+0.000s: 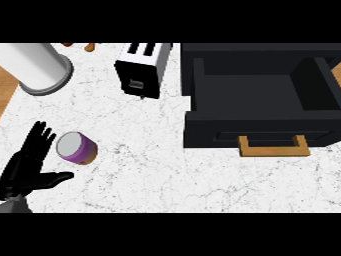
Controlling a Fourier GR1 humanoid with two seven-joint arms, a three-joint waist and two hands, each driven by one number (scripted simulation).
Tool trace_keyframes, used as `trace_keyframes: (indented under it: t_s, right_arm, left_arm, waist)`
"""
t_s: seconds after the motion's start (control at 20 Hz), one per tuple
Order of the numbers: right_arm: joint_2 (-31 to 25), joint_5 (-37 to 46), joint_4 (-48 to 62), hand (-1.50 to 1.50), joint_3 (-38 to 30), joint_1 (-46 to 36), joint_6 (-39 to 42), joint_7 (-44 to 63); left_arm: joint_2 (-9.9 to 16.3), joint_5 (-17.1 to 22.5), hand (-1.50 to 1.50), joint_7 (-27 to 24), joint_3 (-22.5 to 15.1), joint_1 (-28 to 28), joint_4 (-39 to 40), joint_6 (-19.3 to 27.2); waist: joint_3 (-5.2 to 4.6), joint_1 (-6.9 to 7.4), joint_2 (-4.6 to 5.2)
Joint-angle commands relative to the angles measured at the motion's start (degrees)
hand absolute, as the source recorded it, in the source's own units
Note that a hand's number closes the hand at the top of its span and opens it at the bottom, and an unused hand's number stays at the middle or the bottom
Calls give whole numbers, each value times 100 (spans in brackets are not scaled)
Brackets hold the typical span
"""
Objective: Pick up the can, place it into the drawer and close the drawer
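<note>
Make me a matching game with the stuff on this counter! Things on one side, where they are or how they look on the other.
Things:
1. can
2. drawer
3. toaster
4. left hand

Descriptions:
A. open, with a wooden handle
B. purple, standing upright beside the hand
C. black, fingers spread open
D. stands between the grey cylinder and the drawer

Pairs: 1-B, 2-A, 3-D, 4-C

Black left hand (27, 169) with slim fingers, grey forearm (9, 206) behind
</note>
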State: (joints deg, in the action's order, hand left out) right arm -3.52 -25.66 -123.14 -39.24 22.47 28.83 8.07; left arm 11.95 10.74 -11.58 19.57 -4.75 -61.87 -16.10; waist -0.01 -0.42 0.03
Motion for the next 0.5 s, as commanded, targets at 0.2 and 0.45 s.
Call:
trace_keyframes:
  t_s: [0.2,0.45]
  right_arm:
    - [33,-257,-301,-150,-207,47,81,357]
    - [17,-279,4,-150,-389,-91,192,285]
  left_arm:
    - [139,-248,-150,-1107,-15,-224,1547,-248]
    - [204,-193,-150,-1488,53,-761,2537,-311]
  waist:
    - [-3,-3,-1]
    - [-2,-5,2]
